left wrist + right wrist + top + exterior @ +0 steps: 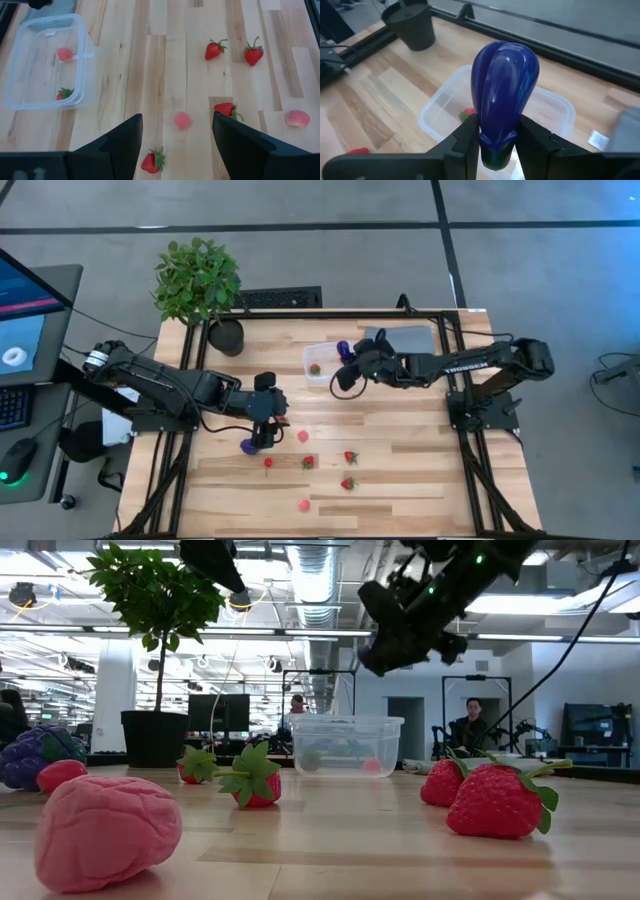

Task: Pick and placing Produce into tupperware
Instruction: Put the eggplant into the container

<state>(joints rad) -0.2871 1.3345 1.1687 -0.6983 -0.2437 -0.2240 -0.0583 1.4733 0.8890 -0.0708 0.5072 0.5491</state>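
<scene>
The clear tupperware [322,363] stands at the table's far middle and holds a strawberry [63,93] and a pink piece [65,53]. My right gripper [348,362] hangs over the tupperware's right part, shut on a dark purple eggplant-shaped piece [505,85]. My left gripper [177,118] hovers open above the table's left middle, over loose produce: strawberries [350,457], pink pieces [303,436] and a purple piece [250,445]. All of these lie on the wood. My right gripper pinches the purple piece by its narrow stem end [496,142] between its two fingers. The fingers slant down from the table's right side. The rounded body sticks out ahead of the fingers, and the piece is lifted clear above the tupperware [445,107].
A potted plant [197,280] stands at the far left corner, with a keyboard [280,298] behind the table's far edge. A flat grey pad [405,338] lies to the right of the tupperware. Bare wood shows along the table's right half and near edge.
</scene>
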